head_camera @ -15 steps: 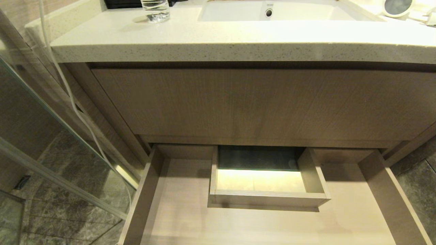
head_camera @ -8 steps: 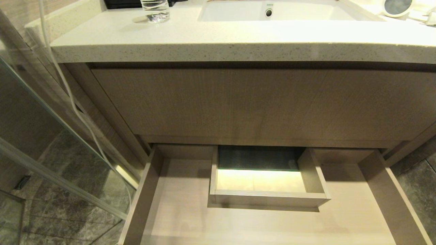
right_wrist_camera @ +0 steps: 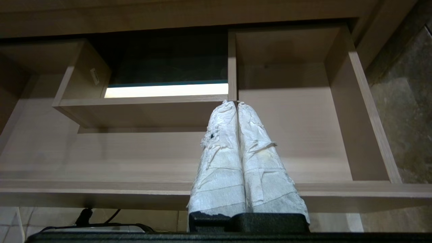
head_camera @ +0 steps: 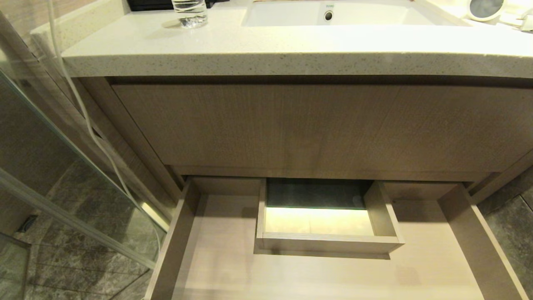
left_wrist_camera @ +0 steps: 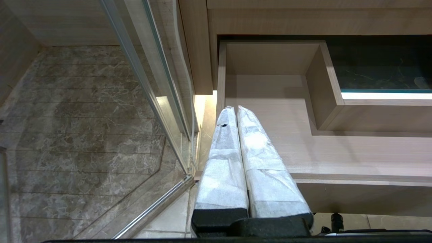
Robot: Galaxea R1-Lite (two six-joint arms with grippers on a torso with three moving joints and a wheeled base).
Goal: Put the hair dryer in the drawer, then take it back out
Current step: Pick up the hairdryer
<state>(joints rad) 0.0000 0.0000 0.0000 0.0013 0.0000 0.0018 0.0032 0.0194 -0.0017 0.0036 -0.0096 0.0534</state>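
Bathroom vanity, drawer [head_camera: 216, 266] pulled out and bare; hair dryer [head_camera: 485, 9] sits on the counter (far right); both grippers [left_wrist_camera: 233, 109] [right_wrist_camera: 232, 104] pressed together, empty; next reach goes up, jaws spread first.

matt wood-grain drawer [head_camera: 216, 266]; glossy speckled stone countertop [head_camera: 266, 46].

Bathroom setting. Speckled pale stone worktop [head_camera: 291, 54] spans upper frame, white basin [head_camera: 333, 14] set in at top centre, drinking glass [head_camera: 190, 12] at upper left. Wood-grain vanity panel [head_camera: 316, 125] below. Glass shower partition [head_camera: 62, 179] at left; grey marble floor tiles [head_camera: 83, 258] at lower left. Warm light.
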